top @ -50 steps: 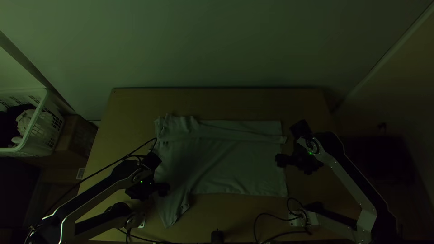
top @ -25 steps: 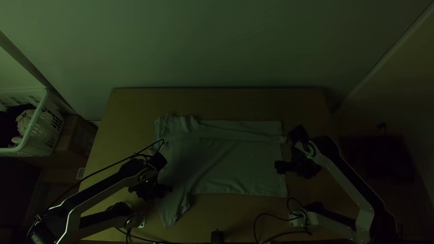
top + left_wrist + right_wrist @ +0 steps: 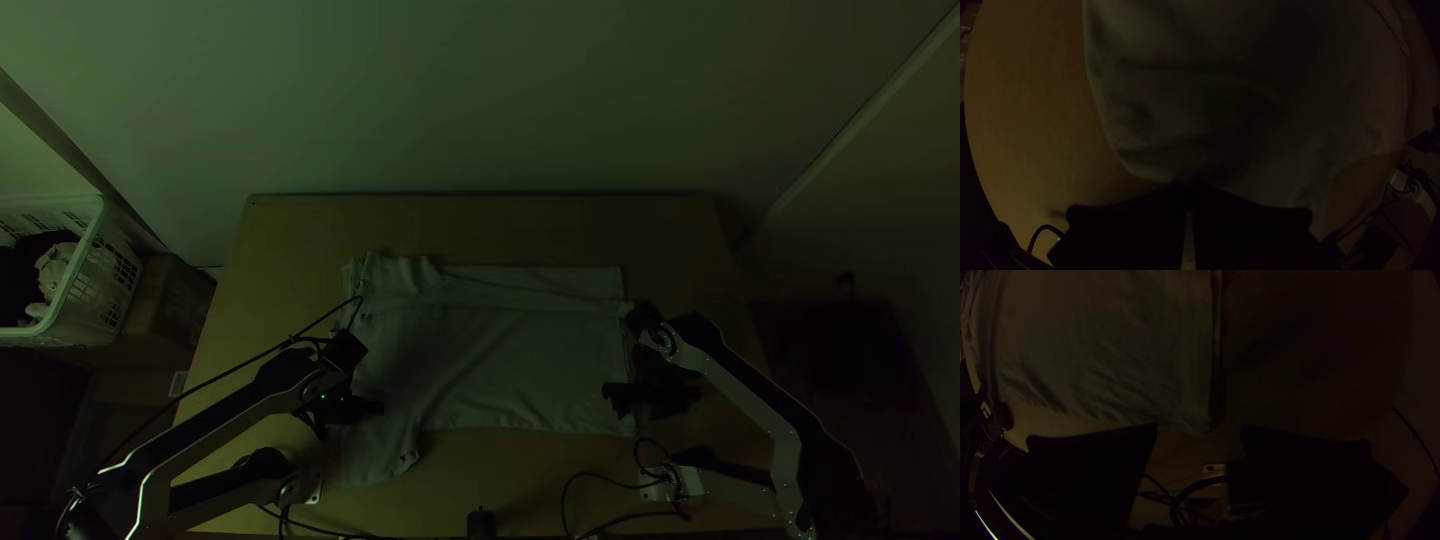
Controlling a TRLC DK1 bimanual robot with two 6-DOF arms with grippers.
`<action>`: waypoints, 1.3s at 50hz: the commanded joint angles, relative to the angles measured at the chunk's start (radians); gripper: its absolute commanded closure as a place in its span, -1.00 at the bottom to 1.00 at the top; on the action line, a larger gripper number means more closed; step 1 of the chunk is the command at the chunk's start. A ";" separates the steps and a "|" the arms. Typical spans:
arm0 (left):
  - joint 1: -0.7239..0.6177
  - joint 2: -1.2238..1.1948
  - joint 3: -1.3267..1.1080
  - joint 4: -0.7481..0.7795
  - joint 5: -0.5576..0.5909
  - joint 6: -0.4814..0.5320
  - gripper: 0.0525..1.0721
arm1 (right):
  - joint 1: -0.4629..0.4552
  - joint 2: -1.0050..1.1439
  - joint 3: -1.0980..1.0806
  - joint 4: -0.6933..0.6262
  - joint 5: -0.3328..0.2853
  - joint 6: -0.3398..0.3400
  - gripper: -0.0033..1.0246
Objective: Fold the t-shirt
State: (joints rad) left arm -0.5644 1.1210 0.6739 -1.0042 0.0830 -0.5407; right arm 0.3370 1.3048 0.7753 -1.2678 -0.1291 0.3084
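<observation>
Your t-shirt [image 3: 500, 360] lies on the surface [image 3: 540, 230], far side apparently folded in. Left pincer [image 3: 1187, 184] is pressed together, apparently pinching the near sleeve [image 3: 378, 462]. Right pincer [image 3: 1199, 427] is spread at the hem corner [image 3: 1199, 420]. Pinch that corner fully, then lift both evenly; uneven pull would skew the fold.

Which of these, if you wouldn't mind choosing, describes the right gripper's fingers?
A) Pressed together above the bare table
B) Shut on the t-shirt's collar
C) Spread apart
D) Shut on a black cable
C: the right gripper has its two fingers wide apart, with a t-shirt corner showing near their gap.
</observation>
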 commanded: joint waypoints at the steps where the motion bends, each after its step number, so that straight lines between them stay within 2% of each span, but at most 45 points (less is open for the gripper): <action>1: 0.029 -0.020 0.041 -0.030 -0.011 0.025 0.95 | -0.006 0.047 -0.038 0.002 -0.009 -0.019 -0.34; 18: 0.100 -0.041 0.076 -0.060 -0.011 0.087 0.95 | -0.006 0.152 -0.088 0.039 -0.018 -0.054 -0.33; 24: 0.121 -0.041 0.087 -0.068 -0.011 0.105 0.95 | 0.002 0.157 -0.099 0.077 -0.033 -0.068 0.28; 30: 0.143 -0.046 0.099 -0.082 -0.011 0.119 0.95 | 0.014 0.171 -0.103 0.084 -0.043 -0.078 0.33; 32: 0.152 -0.047 0.102 -0.083 -0.011 0.130 0.95 | 0.019 0.175 -0.103 0.091 -0.043 -0.078 0.57; 34: 0.166 -0.052 0.105 -0.085 -0.011 0.139 0.95 | 0.019 0.166 -0.099 0.108 -0.043 -0.075 0.96; 41: 0.212 -0.055 0.128 -0.091 -0.009 0.170 0.95 | 0.014 0.143 -0.065 0.096 -0.041 -0.083 0.94; 54: 0.273 -0.041 0.197 -0.091 -0.009 0.219 0.95 | -0.055 0.100 0.078 -0.001 -0.040 -0.124 0.94; 65: 0.350 0.008 0.273 -0.091 -0.006 0.275 0.95 | -0.102 0.109 0.182 -0.013 -0.035 -0.143 0.94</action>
State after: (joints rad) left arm -0.2493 1.0996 0.8993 -1.0790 0.0822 -0.3038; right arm 0.2554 1.4174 0.9131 -1.2621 -0.1726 0.1860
